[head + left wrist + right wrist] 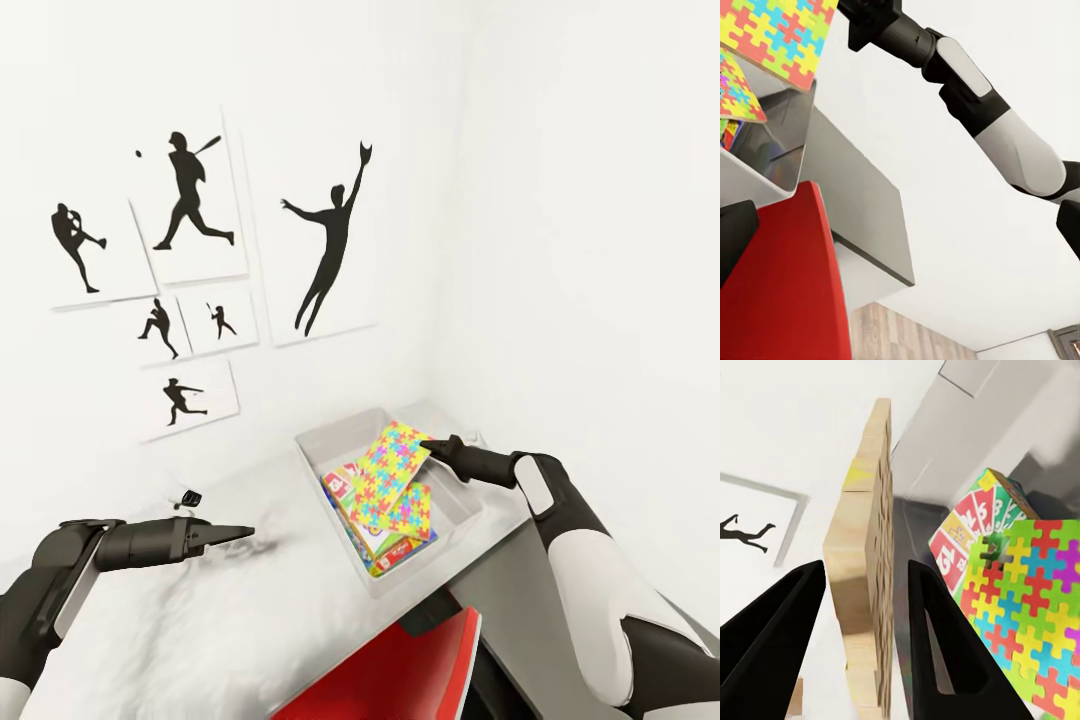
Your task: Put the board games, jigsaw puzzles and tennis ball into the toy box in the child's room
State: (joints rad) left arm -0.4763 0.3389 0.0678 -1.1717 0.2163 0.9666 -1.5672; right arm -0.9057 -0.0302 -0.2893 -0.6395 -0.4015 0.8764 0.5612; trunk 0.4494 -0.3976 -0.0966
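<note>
The toy box (340,430) sits on the pale table (250,610) in the room's corner. A jigsaw puzzle (405,510) lies flat inside it, on top of board games (345,485). My right gripper (425,443) is shut on the other jigsaw puzzle (390,455), holding it tilted over the box. In the right wrist view that puzzle's wooden edge (862,585) stands between the fingers, beside a red-and-green board game (967,532). My left gripper (248,533) hovers open and holding nothing over the table, left of the box. The tennis ball and the bed are out of view.
White walls close in behind and to the right of the box, and baseball silhouette posters (190,200) hang on the left wall. A red chair back (400,670) stands at the table's near edge. A small dark object (188,497) lies on the table near my left gripper.
</note>
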